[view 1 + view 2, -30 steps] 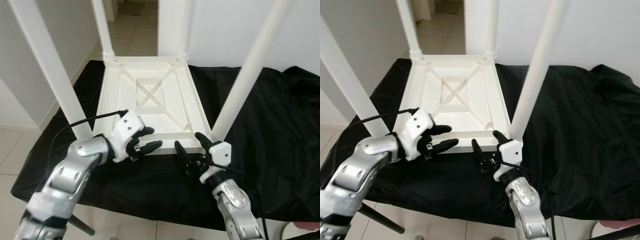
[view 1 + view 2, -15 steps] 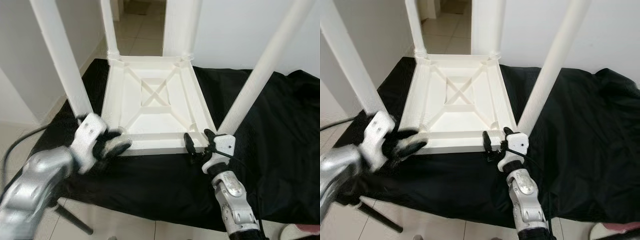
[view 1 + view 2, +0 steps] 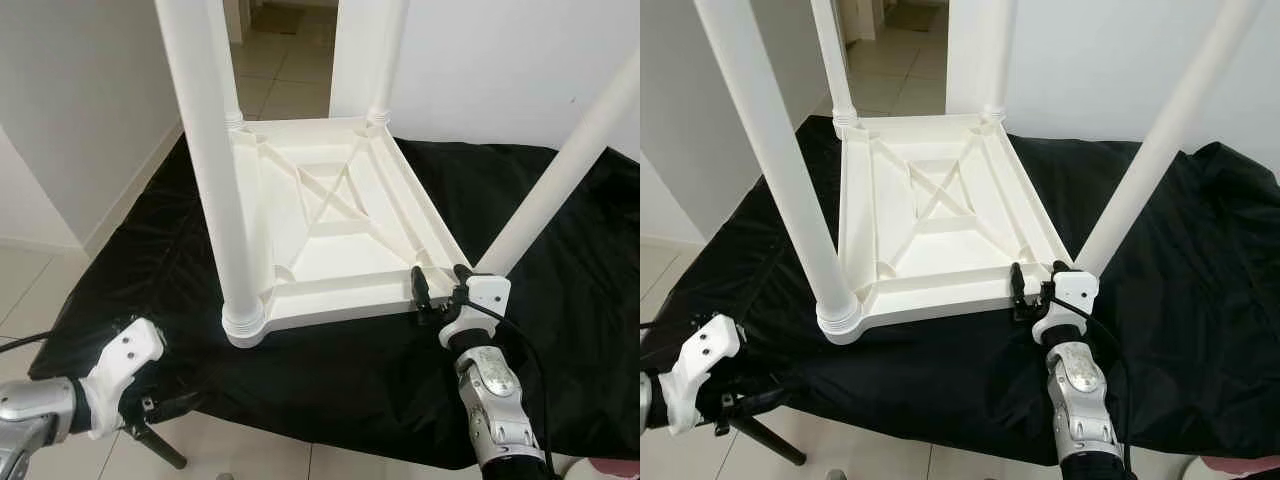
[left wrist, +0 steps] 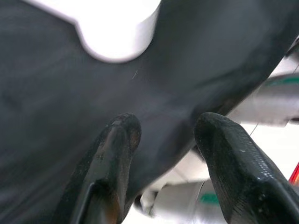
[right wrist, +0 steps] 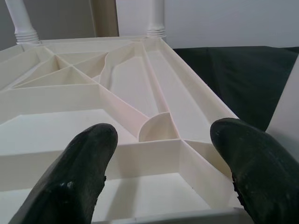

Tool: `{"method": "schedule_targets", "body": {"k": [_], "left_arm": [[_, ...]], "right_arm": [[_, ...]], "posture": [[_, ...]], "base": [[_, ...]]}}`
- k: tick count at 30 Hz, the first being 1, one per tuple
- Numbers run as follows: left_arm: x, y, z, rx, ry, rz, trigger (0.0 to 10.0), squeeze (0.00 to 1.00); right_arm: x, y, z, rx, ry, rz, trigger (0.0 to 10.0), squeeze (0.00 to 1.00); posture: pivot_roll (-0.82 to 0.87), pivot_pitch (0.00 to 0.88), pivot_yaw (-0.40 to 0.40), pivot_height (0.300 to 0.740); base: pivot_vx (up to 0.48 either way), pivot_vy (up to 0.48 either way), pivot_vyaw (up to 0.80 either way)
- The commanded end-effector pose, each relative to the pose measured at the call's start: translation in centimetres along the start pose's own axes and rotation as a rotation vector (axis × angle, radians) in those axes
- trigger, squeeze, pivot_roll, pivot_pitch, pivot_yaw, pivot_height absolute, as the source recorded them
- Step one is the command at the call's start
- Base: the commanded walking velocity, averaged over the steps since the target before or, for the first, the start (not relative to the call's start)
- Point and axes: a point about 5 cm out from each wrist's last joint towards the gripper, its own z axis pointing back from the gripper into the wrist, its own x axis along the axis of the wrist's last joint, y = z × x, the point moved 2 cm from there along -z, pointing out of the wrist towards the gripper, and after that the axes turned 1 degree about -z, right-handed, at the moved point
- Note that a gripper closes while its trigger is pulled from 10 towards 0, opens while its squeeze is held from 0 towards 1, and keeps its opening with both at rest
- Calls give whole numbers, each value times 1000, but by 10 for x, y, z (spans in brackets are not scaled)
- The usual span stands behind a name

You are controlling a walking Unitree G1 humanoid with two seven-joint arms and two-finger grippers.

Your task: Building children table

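A white children table (image 3: 330,305) lies upside down on a black cloth (image 3: 330,370), ribbed underside up, with its white legs standing up: near-left leg (image 3: 215,170), near-right leg (image 3: 560,185), and two at the far corners. My right gripper (image 3: 435,293) is open at the table's near right corner, beside the near-right leg. In the right wrist view its fingers (image 5: 79,186) stand wide apart before the near rim (image 5: 93,158). My left gripper (image 3: 740,405) hangs low at the cloth's front left edge, off the table. It is open against the black cloth (image 4: 56,84), holding nothing.
The cloth-covered surface ends just before me, with tiled floor (image 3: 40,290) to the left and below. A black stand leg (image 3: 160,450) slants under the front left edge. White walls (image 3: 500,60) and a doorway (image 3: 280,40) lie behind the table.
The table has shifted. My left gripper has left the table's near rim and dropped to the cloth's front left edge. The right gripper has moved up to the near right corner.
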Motion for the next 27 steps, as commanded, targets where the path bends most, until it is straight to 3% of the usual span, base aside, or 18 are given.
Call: {"method": "schedule_targets", "body": {"k": [1,2,4,5,7,9,10,16,22,27], "left_arm": [[-14,16,12,44,62,5,10000,0],[-14,16,12,44,62,5,10000,0],[-17,37,18,155,73,-5,10000,0],[-17,37,18,155,73,-5,10000,0],[-4,60,17,257,33,-33,10000,0],[0,66,17,278,16,-35,10000,0],[13,82,14,351,-33,-71,10000,0],[44,99,-2,420,-162,-119,10000,0],[72,107,-20,417,-309,-102,10000,0],[94,107,-33,365,-424,-67,10000,0]], "right_arm": [[-13,-24,8,-100,60,21,10000,0],[-13,-24,8,-100,60,21,10000,0],[-13,-27,7,-106,55,31,10000,0],[-13,-27,7,-106,55,31,10000,0],[-13,-25,5,-93,53,32,10000,0],[-13,-25,5,-88,52,29,10000,0],[-16,-13,6,-15,62,15,10000,0],[-22,11,15,112,83,-3,10000,0],[-27,23,25,127,89,-8,10000,0],[-26,23,35,92,80,-8,10000,0]], "posture": [[7,0,-14,740],[7,0,-14,740],[7,0,-14,740],[7,0,-14,740],[3,0,-18,740],[3,0,-18,740],[-1,0,-17,740],[-18,0,-10,740],[-27,0,-2,740],[-38,0,4,740]], "base": [[0,0,0],[0,0,0],[0,0,0],[0,0,0],[0,0,0],[0,0,0],[0,0,0],[0,0,0],[0,0,0],[0,0,0]]}}
